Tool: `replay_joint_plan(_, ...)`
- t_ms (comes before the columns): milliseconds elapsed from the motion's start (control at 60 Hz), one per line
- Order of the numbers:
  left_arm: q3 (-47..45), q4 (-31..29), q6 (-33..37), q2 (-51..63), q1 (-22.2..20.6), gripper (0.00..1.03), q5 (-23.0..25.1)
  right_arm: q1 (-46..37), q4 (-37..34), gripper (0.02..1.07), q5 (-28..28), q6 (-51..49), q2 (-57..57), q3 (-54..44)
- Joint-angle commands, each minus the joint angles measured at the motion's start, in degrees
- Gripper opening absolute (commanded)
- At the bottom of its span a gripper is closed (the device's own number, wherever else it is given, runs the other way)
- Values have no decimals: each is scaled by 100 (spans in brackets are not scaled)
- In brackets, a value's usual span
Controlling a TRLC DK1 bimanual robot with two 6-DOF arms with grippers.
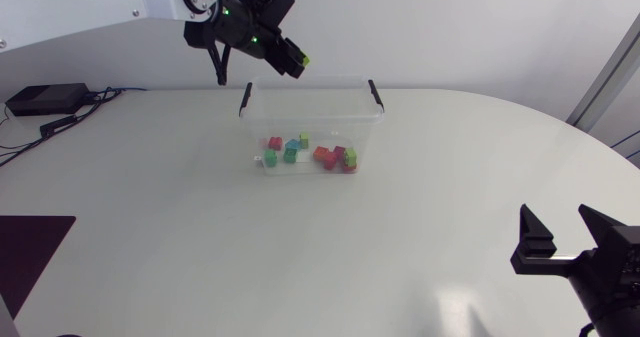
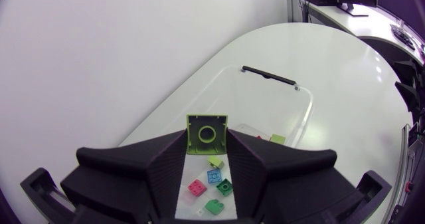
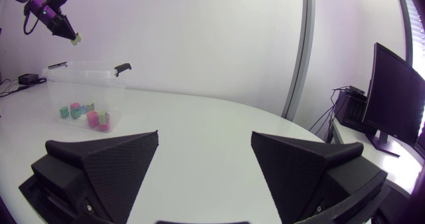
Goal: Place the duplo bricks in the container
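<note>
1. My left fingers (image 1: 292, 57) are clamped on a lime-green duplo brick (image 2: 207, 131), one finger on each side. Its hollow underside faces the wrist camera.
2. The held brick hangs in the air above the clear container (image 1: 312, 83), over its far rim and not touching it.
3. The container sits open-topped on the white table (image 1: 150, 227), with a black handle (image 1: 375, 92) at each end.
4. Loose bricks (image 1: 325, 157) lie on the container floor: red, green, pink, blue and lime. Some touch each other.
5. My right fingers (image 1: 538, 241) are spread wide with nothing between them. They sit low over the near right part of the table, well apart from the container.
</note>
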Motion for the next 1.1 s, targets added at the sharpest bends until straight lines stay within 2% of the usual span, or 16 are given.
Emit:
replay_joint_plan(0, 61, 140, -219, 237, 49, 31, -93, -35, -150, 103, 28, -81, -52, -35)
replay_joint_plan(33, 61, 149, -246, 245, 66, 38, -111, -35, -150, 103, 28, -81, -52, -35)
replay_joint_plan(67, -1, 158, -237, 237, 66, 66, -119, -35, -150, 103, 28, -81, -52, -35)
replay_joint_plan(83, -36, 140, -219, 201, 57, 98, -128, -35, -150, 103, 28, -81, -52, -35)
replay_joint_plan(100, -62, 140, -219, 184, 57, 101, -128, -35, -150, 103, 28, -81, -52, -35)
replay_joint_plan(267, -150, 131, -202, 52, 93, 100, -146, -35, -150, 103, 28, -81, -52, -35)
replay_joint_plan(350, -203, 131, -122, -45, 101, 100, -533, -35, -150, 103, 28, -81, -52, -35)
replay_joint_plan(400, -326, 184, 27, -194, 101, 100, -1034, -35, -150, 103, 28, -81, -52, -35)
replay_joint_plan(433, -476, 342, 27, -379, 110, 100, -1306, -35, -150, 103, 28, -81, -52, -35)
replay_joint_plan(533, -1064, 984, 45, -1020, 251, 100, -1693, -35, -150, 103, 28, -81, -52, -35)
replay_joint_plan(650, -1864, 1713, 291, -1723, 189, 100, -2739, -35, -150, 103, 28, -81, -52, -35)
replay_joint_plan(733, -2225, 1845, 282, -2180, 189, 100, -2976, -35, -150, 103, 28, -81, -52, -35)
replay_joint_plan(850, -2673, 1933, 194, -2831, 286, 100, -3064, -35, -150, 103, 28, -81, -52, -35)
replay_joint_plan(1017, -3859, 2961, 598, -4061, 409, 100, -3661, -35, -150, 103, 28, -81, -52, -35)
replay_joint_plan(1083, -4158, 3146, 704, -4448, 427, 99, -3828, -35, -150, 103, 28, -81, -52, -35)
